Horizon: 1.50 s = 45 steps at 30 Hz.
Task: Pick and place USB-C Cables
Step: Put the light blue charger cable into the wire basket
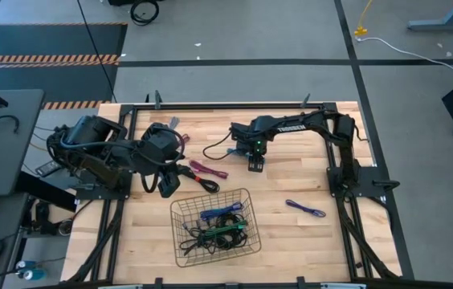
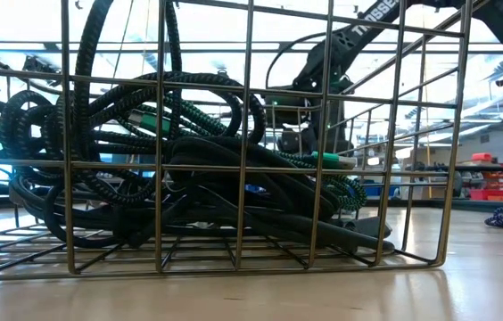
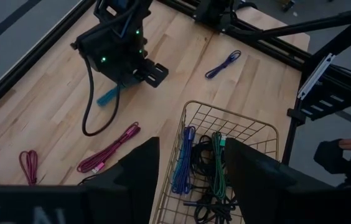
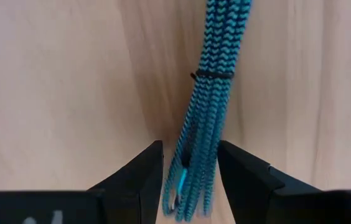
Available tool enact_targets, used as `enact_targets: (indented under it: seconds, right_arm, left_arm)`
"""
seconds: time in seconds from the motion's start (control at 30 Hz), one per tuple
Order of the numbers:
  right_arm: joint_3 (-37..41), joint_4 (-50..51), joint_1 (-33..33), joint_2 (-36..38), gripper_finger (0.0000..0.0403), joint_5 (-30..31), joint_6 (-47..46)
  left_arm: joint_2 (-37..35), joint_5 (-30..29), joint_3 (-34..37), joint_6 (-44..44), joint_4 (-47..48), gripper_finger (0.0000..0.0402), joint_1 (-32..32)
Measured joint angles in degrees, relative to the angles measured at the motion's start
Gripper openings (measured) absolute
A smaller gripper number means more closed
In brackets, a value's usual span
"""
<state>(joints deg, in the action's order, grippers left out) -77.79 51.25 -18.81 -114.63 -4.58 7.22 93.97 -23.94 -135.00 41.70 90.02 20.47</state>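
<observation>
A teal braided USB-C cable [image 4: 210,93] lies bundled on the table, and my right gripper [image 4: 190,152] is low over its end, open, one finger on each side. From above, that gripper [image 1: 255,163] is at the table's far middle. My left gripper [image 1: 168,185] hovers open by the far left corner of the wire basket [image 1: 180,210], touching nothing. The basket [image 3: 250,127] holds blue, green and black cables [image 2: 198,178]. On the wood lie a magenta cable [image 3: 110,149], a dark red one [image 3: 29,165], a purple one [image 1: 305,209] and a grey one [image 1: 162,124]. My right gripper comes from above with its fingers [image 4: 144,168] close on both sides of the teal cable's end [image 4: 191,168], below its black tie [image 4: 213,74]. The cable lies flat on the table, running along the fingers. Whether the pads touch it, I cannot tell.
A black cord [image 3: 88,106] hangs in a loop from my right gripper [image 3: 126,62]. A dark frame [image 1: 234,104] rims the table. The widest bare wood is to the basket's right, around the purple cable [image 3: 223,64]. Shelves and room clutter show beyond the table.
</observation>
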Motion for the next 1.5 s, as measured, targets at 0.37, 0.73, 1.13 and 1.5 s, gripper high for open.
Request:
enact_targets:
  seconds: [0.37,0.73,1.13,1.5]
  right_arm:
    - [2.05,-2.96,-0.13,0.33,0.0115,1.30,-1.24]
    - [0.38,2.08,1.12,1.40,0.0020,2.25,1.55]
    - [-13.78,14.36,11.18,23.32,0.0020,0.28,-5.45]
    - [-28.65,12.89,27.23,23.62,0.0020,-2.65,-14.26]
  left_arm:
    - [0.00,0.00,0.00,0.08,0.00,0.0188,0.02]
    - [0.00,-0.01,0.00,0.08,-0.11,0.0188,0.01]
    - [0.02,-0.01,0.00,-0.38,-0.13,0.0188,0.02]
    - [0.02,0.00,0.00,-0.42,-0.15,0.0188,0.02]
